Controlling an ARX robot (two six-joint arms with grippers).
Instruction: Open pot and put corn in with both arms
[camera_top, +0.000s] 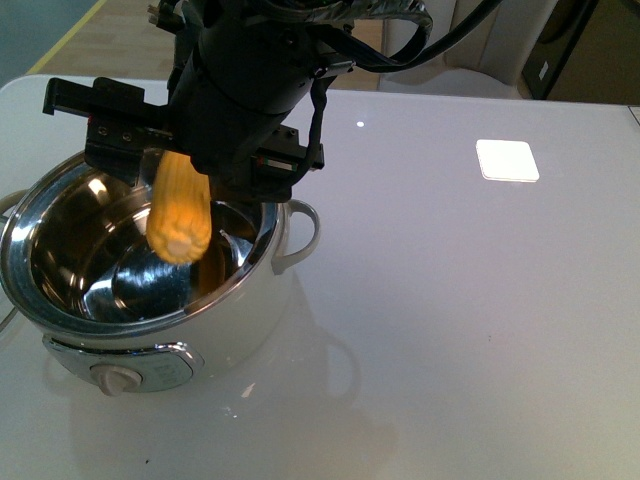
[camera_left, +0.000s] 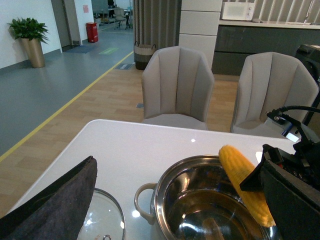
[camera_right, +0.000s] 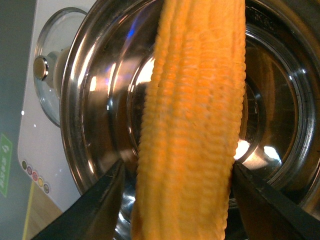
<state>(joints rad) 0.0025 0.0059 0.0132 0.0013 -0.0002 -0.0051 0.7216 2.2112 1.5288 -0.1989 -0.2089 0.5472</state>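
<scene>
Opening to let go of the corn (camera_top: 180, 212), the right gripper (camera_top: 190, 150) hangs over the open pot (camera_top: 60, 300), its black bulk filling the upper left of the front view. The cob points down and slightly forward, its free end inside the ring of the steel rim and above the shiny floor of the pot, touching neither wall nor bottom as far as the front view shows. In the right wrist view the corn (camera_right: 192, 125) runs lengthwise between the two black fingers (camera_right: 100, 210), which are parting around it, with the pot (camera_right: 85, 100) directly beneath. The lid (camera_right: 55, 70) is off and lies flat on the white table (camera_top: 450, 300) just beside the pot, its knob facing up. The left wrist view shows the same lid (camera_left: 102, 220) on the table (camera_left: 125, 145) near the pot's looped handle, the pot (camera_left: 165, 200) open, and the corn (camera_left: 245, 180) slanting down into it from the right gripper (camera_left: 280, 185). Of the left gripper only a dark padded finger (camera_left: 55, 205) shows at the edge of its own camera view, above the lid; its jaws are open. Two pale chairs (camera_left: 177, 85) stand beyond the table.
</scene>
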